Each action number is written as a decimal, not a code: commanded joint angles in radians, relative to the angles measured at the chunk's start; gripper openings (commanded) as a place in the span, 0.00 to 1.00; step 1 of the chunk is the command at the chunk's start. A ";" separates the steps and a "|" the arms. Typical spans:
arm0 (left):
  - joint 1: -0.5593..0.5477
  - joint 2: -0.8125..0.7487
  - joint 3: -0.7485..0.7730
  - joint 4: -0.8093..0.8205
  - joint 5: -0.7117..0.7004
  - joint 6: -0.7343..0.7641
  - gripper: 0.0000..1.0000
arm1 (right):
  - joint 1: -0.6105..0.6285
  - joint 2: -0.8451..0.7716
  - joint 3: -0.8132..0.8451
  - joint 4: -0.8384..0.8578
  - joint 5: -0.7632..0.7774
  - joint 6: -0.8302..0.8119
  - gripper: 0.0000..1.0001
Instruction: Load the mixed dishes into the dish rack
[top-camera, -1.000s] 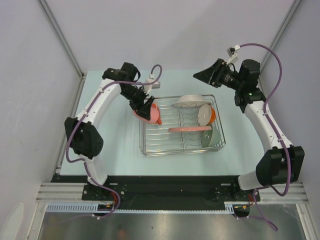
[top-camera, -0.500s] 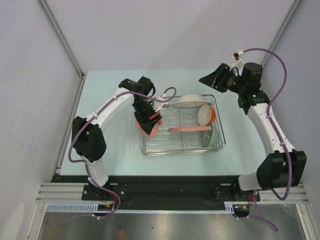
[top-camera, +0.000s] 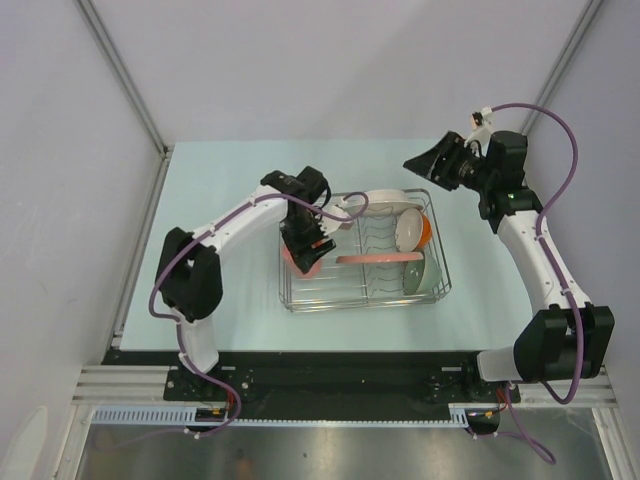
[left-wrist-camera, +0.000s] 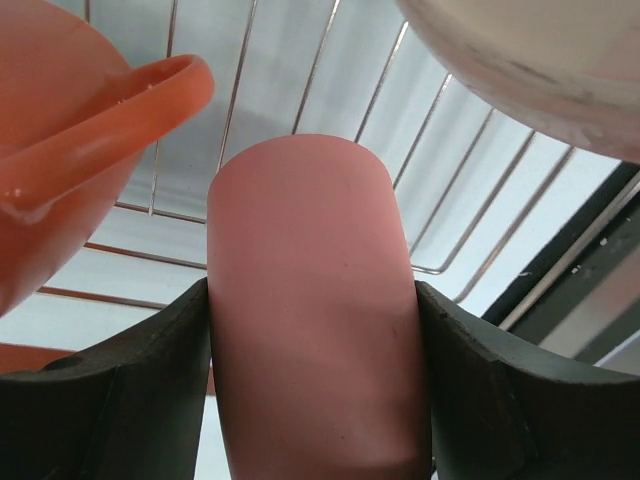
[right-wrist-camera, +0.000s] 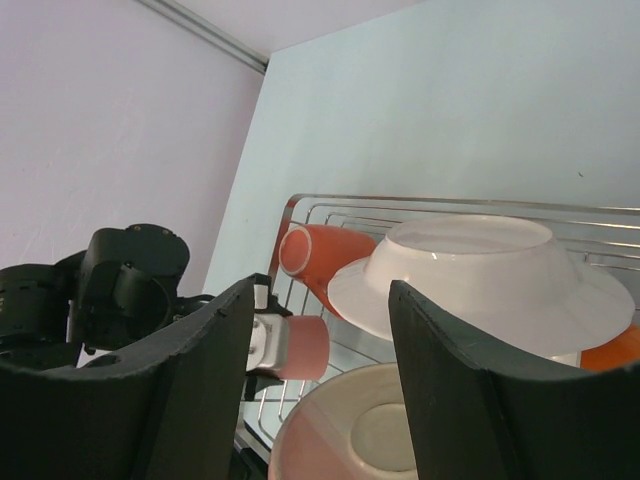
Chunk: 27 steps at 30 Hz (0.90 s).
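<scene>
My left gripper (top-camera: 309, 243) is shut on the pink tumbler (top-camera: 303, 260), which it holds on its side low over the left end of the dish rack (top-camera: 300, 302). In the left wrist view the tumbler (left-wrist-camera: 310, 300) fills the space between both fingers, and the orange mug (left-wrist-camera: 60, 150) lies just to its left. In the rack are the white plate (top-camera: 380, 203), the orange-and-white bowl (top-camera: 413, 231), the pink plate (top-camera: 378, 258) on edge and the pale green bowl (top-camera: 426, 272). My right gripper (top-camera: 432, 163) is open and empty, raised behind the rack's far right corner.
The rack sits mid-table on the pale blue tabletop (top-camera: 220, 200). Grey walls close the left, back and right sides. In the right wrist view the mug (right-wrist-camera: 322, 255) lies on its side beside the upturned white plate (right-wrist-camera: 480, 270), with the tumbler (right-wrist-camera: 305, 347) just below.
My left gripper has lowered the pink tumbler over the rack's left end. The right arm has shifted slightly right.
</scene>
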 joint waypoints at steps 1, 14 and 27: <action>-0.003 0.014 -0.028 0.057 -0.044 -0.028 0.00 | -0.003 -0.036 -0.001 0.017 0.013 -0.011 0.61; -0.056 0.052 -0.130 0.129 -0.049 -0.039 0.00 | -0.005 -0.041 -0.009 0.014 0.020 -0.011 0.62; -0.057 -0.027 -0.107 0.108 -0.036 -0.047 1.00 | 0.009 -0.042 -0.010 -0.005 0.044 -0.036 0.78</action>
